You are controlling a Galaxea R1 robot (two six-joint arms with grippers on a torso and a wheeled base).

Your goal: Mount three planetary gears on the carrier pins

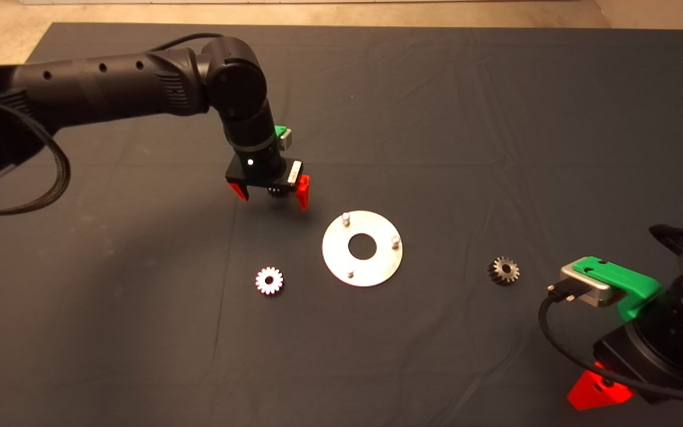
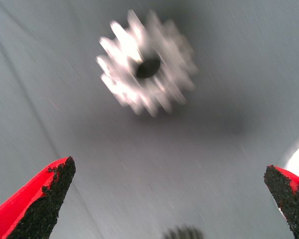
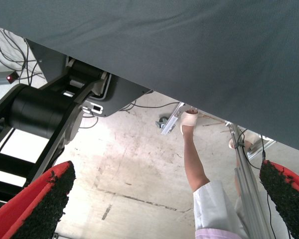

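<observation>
The shiny carrier disc (image 1: 379,265) lies mid-mat, and its three carrier pins (image 1: 345,217) stand bare. One planetary gear (image 1: 272,191) sits on the mat just left of and beyond the disc. My left gripper (image 1: 270,194) hovers over it, open, with a red finger on each side; the gripper body hides most of this gear. A bright silvery gear (image 1: 269,280) lies left of the disc, nearer the front. In the left wrist view my open left gripper (image 2: 167,169) holds nothing, with a blurred gear (image 2: 147,67) ahead and gear teeth (image 2: 184,233) at the frame's edge. A dark gear (image 1: 503,270) rests right of the disc.
My right gripper (image 1: 599,391) waits at the lower right edge of the mat. In its wrist view it (image 3: 164,169) stands open over the floor beyond the mat, where a person's leg (image 3: 194,159), a stand and the robot's base (image 3: 45,112) show.
</observation>
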